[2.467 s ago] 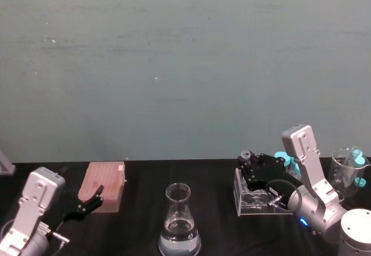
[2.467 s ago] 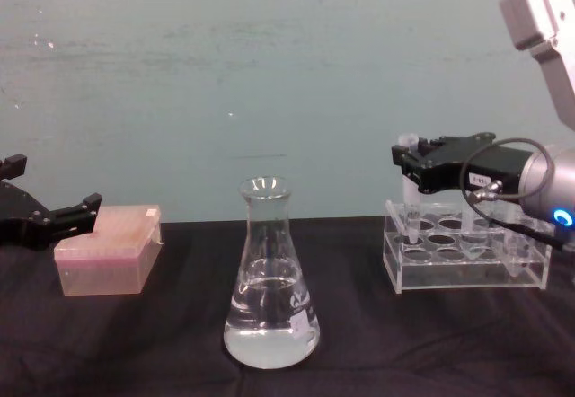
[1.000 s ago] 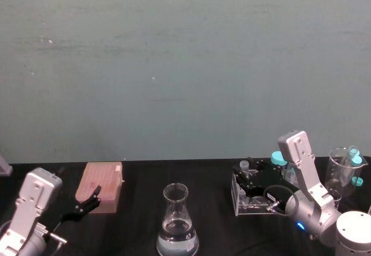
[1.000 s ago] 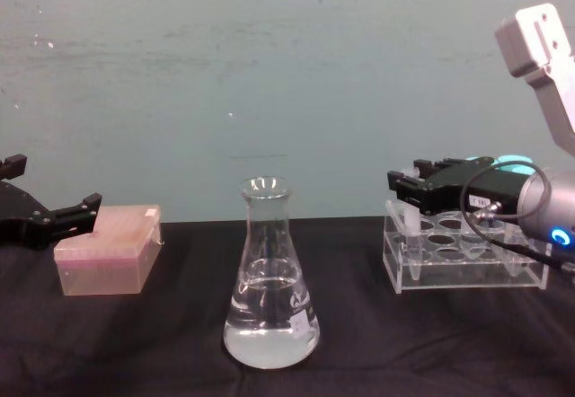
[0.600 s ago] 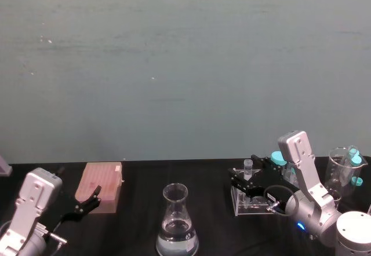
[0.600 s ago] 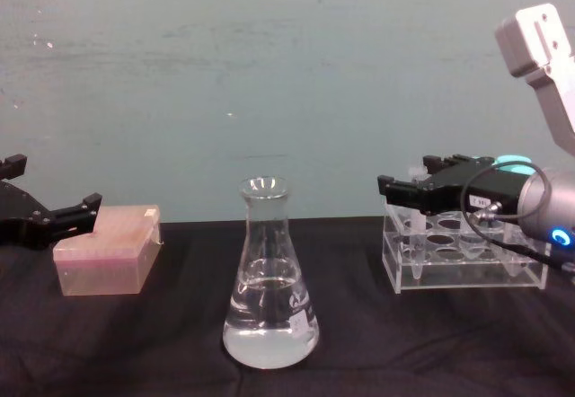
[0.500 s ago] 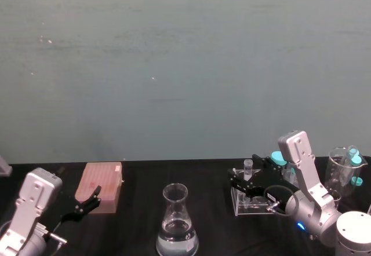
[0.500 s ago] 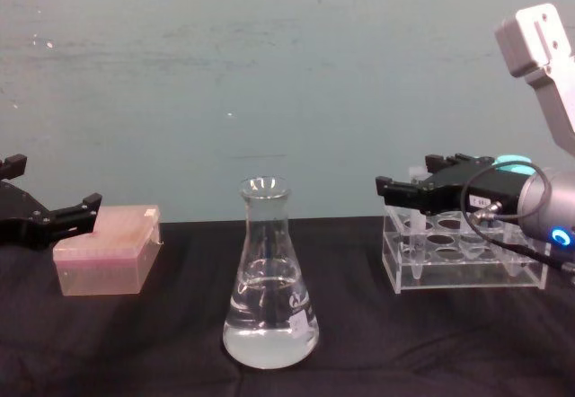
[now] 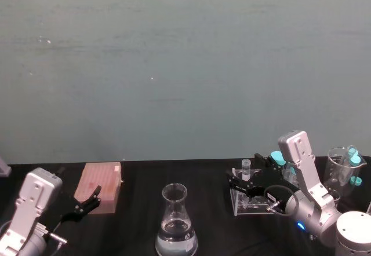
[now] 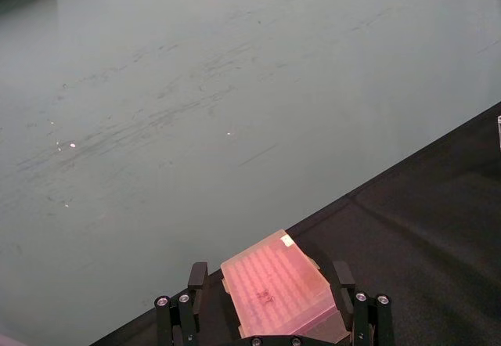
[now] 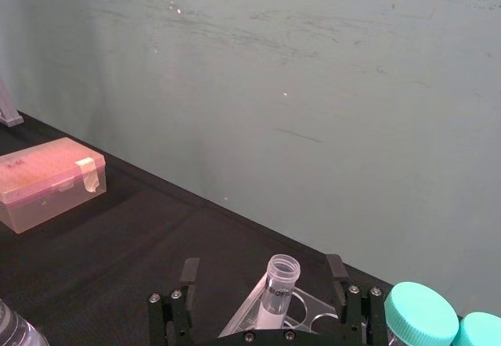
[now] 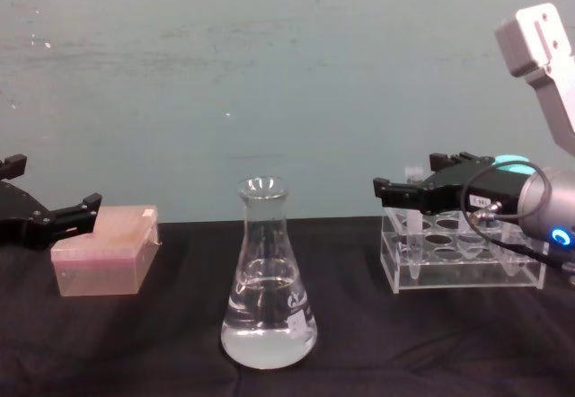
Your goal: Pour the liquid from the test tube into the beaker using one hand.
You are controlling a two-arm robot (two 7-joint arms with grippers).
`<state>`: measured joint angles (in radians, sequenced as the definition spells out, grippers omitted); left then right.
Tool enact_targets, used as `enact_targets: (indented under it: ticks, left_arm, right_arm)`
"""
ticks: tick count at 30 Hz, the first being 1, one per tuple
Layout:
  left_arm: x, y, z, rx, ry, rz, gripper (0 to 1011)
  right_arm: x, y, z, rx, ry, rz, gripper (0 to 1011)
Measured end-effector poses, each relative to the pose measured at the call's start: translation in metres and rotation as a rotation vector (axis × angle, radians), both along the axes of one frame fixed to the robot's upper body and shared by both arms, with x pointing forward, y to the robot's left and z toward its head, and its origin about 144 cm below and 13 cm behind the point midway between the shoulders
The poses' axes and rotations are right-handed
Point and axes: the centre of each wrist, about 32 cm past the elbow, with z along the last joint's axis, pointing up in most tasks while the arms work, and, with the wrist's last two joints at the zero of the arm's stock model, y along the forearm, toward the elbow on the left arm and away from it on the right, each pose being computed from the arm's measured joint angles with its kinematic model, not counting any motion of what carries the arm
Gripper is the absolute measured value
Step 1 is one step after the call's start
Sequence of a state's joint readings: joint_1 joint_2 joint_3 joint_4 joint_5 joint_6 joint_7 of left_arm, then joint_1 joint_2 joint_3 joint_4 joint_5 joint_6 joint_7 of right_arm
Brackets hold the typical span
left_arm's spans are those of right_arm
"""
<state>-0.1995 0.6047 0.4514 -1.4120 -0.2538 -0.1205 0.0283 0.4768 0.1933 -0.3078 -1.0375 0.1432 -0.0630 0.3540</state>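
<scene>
— What is the right gripper (image 11: 266, 299) doing?
— Its black fingers are spread, one either side of the slim clear plastic test tube (image 11: 275, 285), which stands in the clear rack (image 12: 463, 258).
— And the beaker (image 12: 268, 276)?
— Conical glass, part-filled with liquid (image 12: 268, 330), well left of the rack. The left gripper (image 10: 268, 315) hangs spread by the pink box (image 10: 280, 295).

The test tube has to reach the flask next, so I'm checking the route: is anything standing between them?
Nothing visible. Bare black table lies between the test tube in its rack and the flask.
</scene>
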Motion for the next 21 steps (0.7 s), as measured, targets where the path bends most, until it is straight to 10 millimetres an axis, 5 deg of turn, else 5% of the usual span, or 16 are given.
enact_targets:
  ticks: [21]
  left_arm:
    - [0.0000, 0.0000, 0.0000, 0.000, 0.000, 0.000, 1000]
  right_arm:
    - [0.0000, 0.0000, 0.0000, 0.000, 0.000, 0.000, 1000]
